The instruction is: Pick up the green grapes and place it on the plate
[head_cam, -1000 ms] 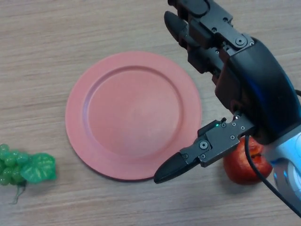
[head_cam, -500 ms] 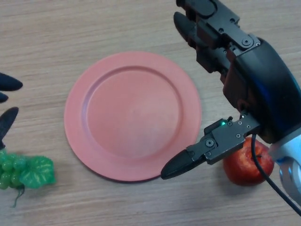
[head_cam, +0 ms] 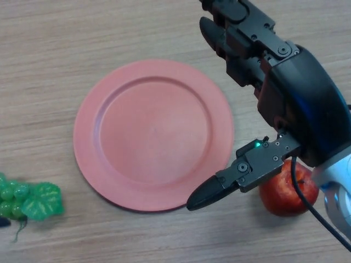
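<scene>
The green grapes (head_cam: 27, 198) lie on the wooden table at the lower left edge of the head view, a little left of the plate. The round pink plate (head_cam: 153, 134) sits in the middle with nothing on it. My right hand (head_cam: 290, 98) hovers at the plate's right side, open, fingers stretched toward the far edge and thumb reaching over the plate's near right rim; it holds nothing. Only a small dark tip of my left hand (head_cam: 3, 221) shows at the left edge, just below the grapes.
A red apple (head_cam: 288, 192) rests on the table right of the plate, partly under my right hand. Bare wooden table (head_cam: 82, 44) surrounds the plate.
My left hand, whose fingers showed at the left edge above the grapes half a second ago, has dropped almost out of view. The right hand barely shifted. The grapes stayed put.
</scene>
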